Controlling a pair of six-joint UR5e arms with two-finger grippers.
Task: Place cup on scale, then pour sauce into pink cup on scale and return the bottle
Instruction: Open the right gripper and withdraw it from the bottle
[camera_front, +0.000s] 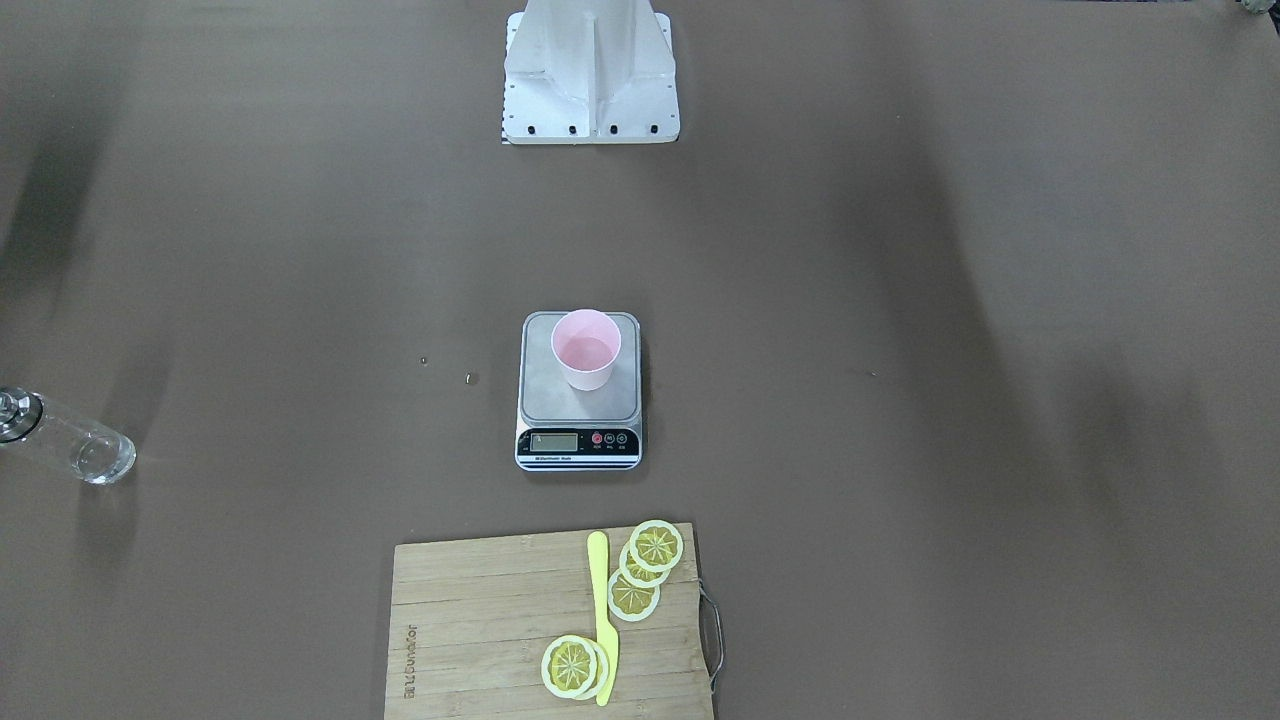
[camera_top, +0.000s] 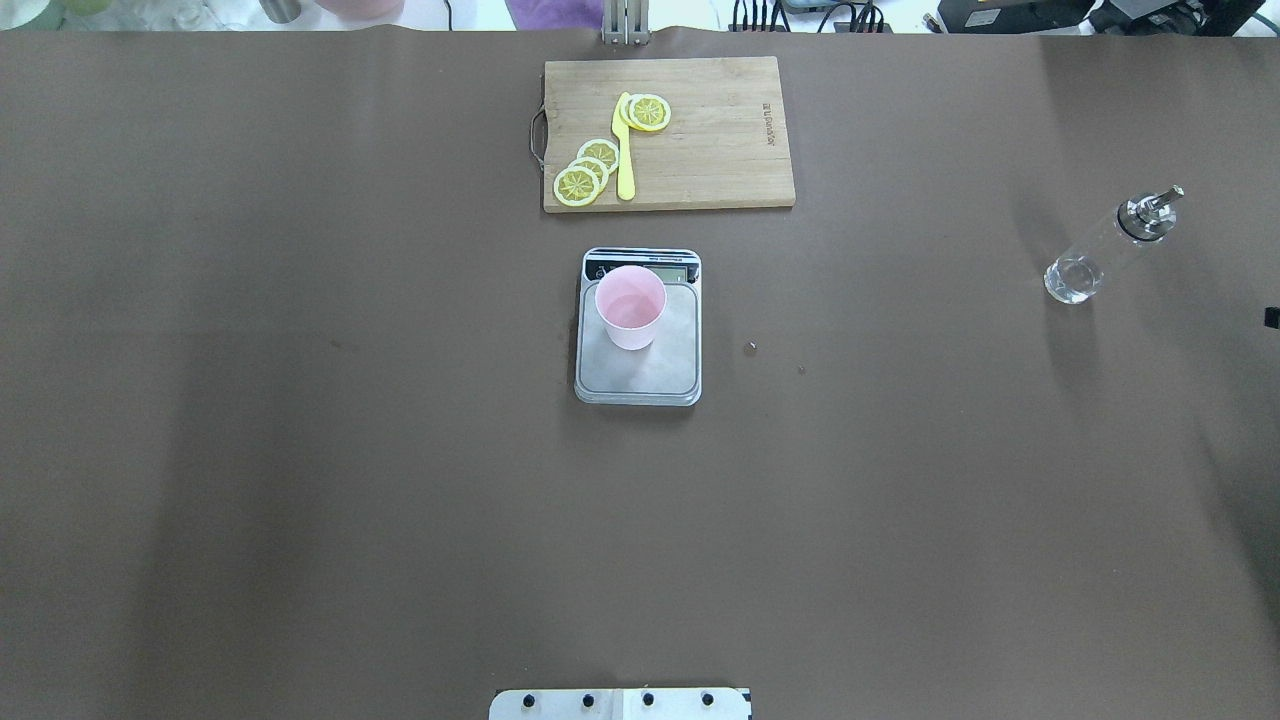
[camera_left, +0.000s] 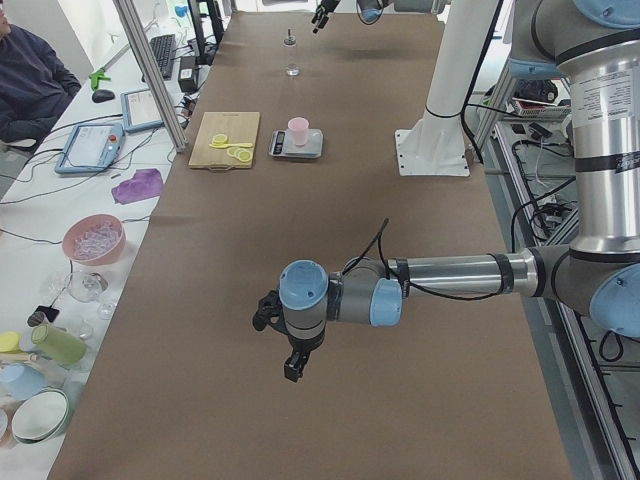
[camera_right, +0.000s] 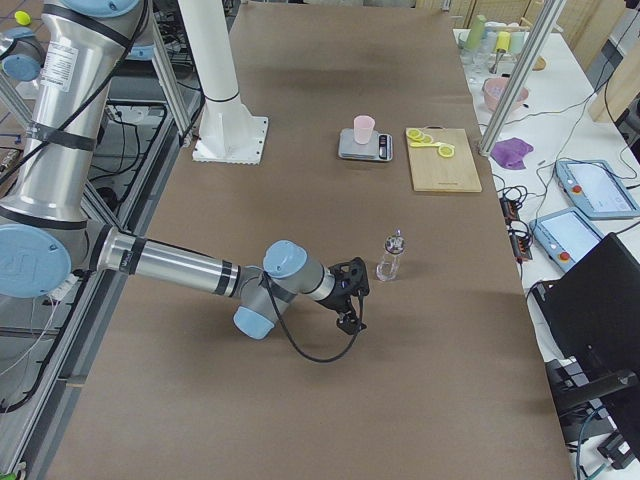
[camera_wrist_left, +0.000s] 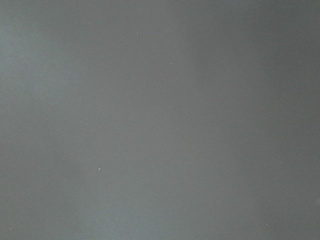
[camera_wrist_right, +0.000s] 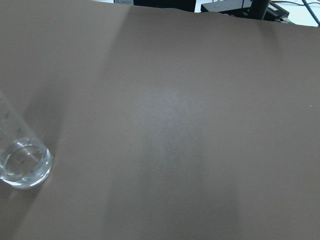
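At the right side of the worktop (camera_top: 300, 450), well apart from the scale (camera_top: 645, 372), the bottle (camera_top: 1103, 250) stands upright and free. It is smooth clear glass, so rigid, breakable and probably slippery, with a shiny metal cap and a small spout. The straight cylindrical body below the cap looks the safest hold, taken squarely across. The cup (camera_top: 630, 308), pale pink tapered plastic and likely very light, sits on the scale's steel-grey platform. The right gripper (camera_right: 350, 318) hangs near the bottle and the left gripper (camera_left: 290, 370) is far off. I cannot tell how open either is, and nothing shows in them.
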